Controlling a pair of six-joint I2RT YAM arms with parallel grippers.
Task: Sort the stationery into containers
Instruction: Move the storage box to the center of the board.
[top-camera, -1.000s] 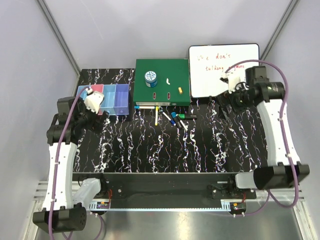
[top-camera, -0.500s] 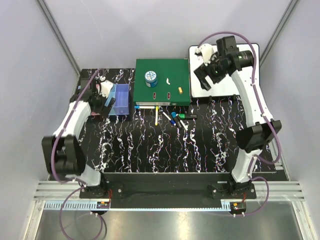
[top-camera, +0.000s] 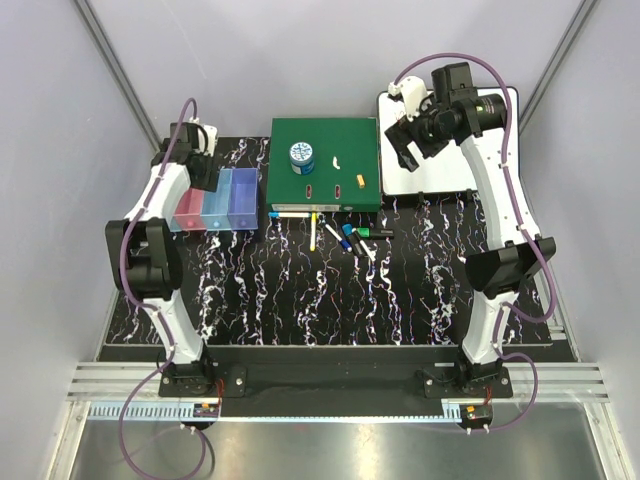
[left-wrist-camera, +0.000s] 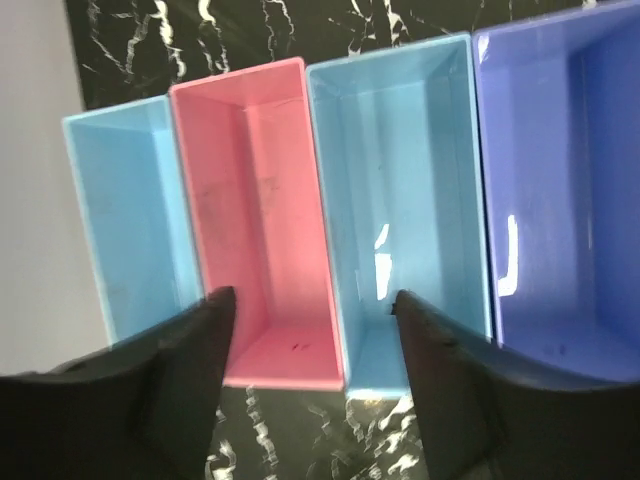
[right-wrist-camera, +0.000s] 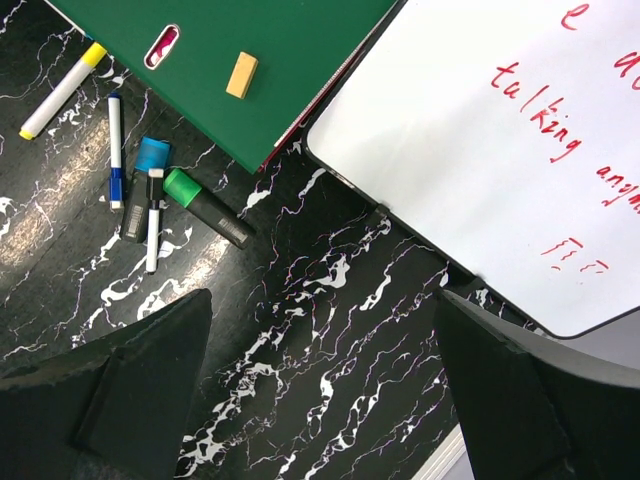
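Note:
The containers, a joined row of four bins, stand at the back left: light blue, pink, light blue and purple-blue. All look empty. My left gripper hovers over them, open and empty. Several markers and pens lie in front of the green binder, among them a green marker, a blue one and a white-yellow one. A blue-and-white roll sits on the binder. My right gripper is open and empty, high above the table.
The large green binder lies at the back middle with a small yellow piece on it. The whiteboard with red writing lies at the back right. The black marbled table reaches toward the arm bases.
Both arms have swung toward the back. My left gripper moved from the bins' near left to above their far edge. My right gripper moved left and up over the whiteboard's left edge.

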